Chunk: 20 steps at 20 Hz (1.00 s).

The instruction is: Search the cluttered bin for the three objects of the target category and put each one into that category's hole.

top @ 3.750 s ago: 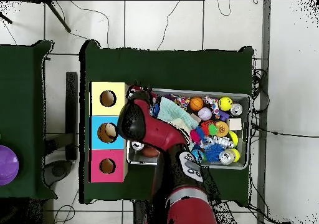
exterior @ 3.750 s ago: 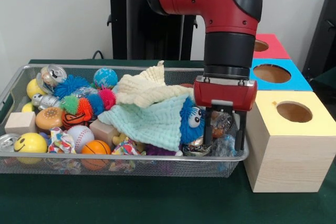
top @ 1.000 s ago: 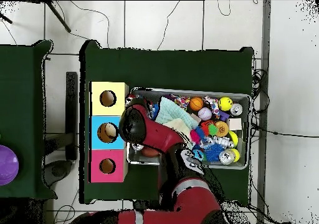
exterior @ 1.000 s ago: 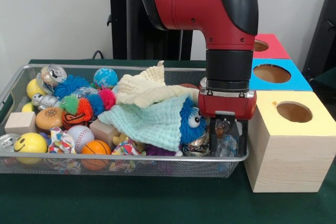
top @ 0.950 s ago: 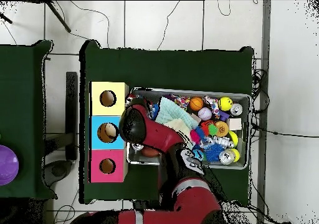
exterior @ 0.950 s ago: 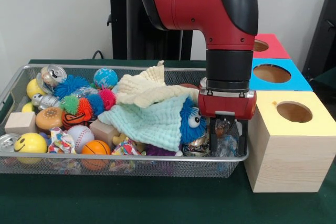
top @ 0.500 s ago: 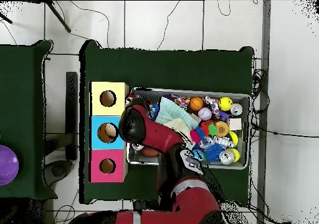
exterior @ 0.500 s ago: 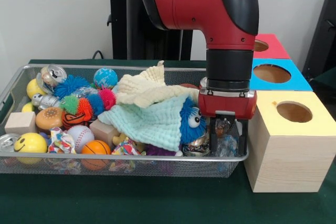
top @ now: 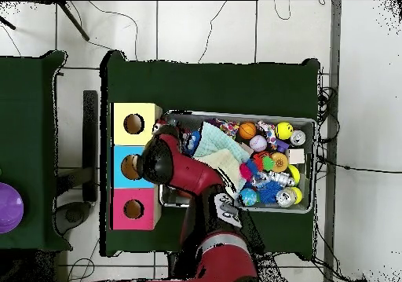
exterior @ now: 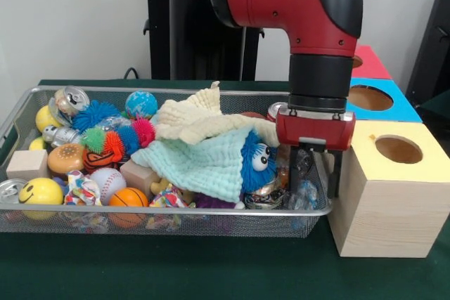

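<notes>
The gripper (exterior: 314, 173), open at the bin's (exterior: 140, 214) end beside the yellow box (exterior: 380, 201), should lift clear of the rim before crossing.

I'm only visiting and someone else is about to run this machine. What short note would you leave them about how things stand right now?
Gripper: low at the bin's end beside the yellow box; it is open.
Bin: packed with balls, cans, wooden blocks, two cloths and a blue plush toy.
Boxes: the yellow, blue and red holes show nothing inside.
Done: no drop is visible.
Left: find the three target items and put them in their hole.
</notes>
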Available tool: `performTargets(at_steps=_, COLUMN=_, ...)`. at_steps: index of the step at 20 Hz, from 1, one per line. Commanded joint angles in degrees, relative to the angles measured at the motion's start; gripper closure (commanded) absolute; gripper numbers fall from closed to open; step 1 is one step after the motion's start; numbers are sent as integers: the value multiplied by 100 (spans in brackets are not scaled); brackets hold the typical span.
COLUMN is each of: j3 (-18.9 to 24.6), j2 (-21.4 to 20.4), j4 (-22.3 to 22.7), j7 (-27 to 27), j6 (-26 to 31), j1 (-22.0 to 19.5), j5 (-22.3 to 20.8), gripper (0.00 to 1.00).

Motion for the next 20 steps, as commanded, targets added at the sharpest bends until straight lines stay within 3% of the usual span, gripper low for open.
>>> performTargets(at_steps=1, j3=258, j2=-267, j4=748, j7=1712, j6=422, j1=250, j5=368, gripper=0)
performTargets(at_steps=4, j3=364, j2=-218, j4=750, j7=1650, j6=340, j1=102, j5=260, gripper=0)
performTargets(at_steps=9, j3=595, j2=202, j4=551, j7=1534, j6=-159, j1=-250, j5=-150, gripper=0)
performTargets(at_steps=13, j3=668, j2=196, j4=515, j7=1469, j6=-110, j1=-376, j5=-196, gripper=0)
performTargets(at_steps=17, j3=1147, j2=219, j4=679, j7=1398, j6=-73, j1=-981, j5=-677, gripper=0)
performTargets(at_steps=20, j3=1180, j2=217, j4=744, j7=1360, j6=-105, j1=-1097, j5=-869, gripper=0)
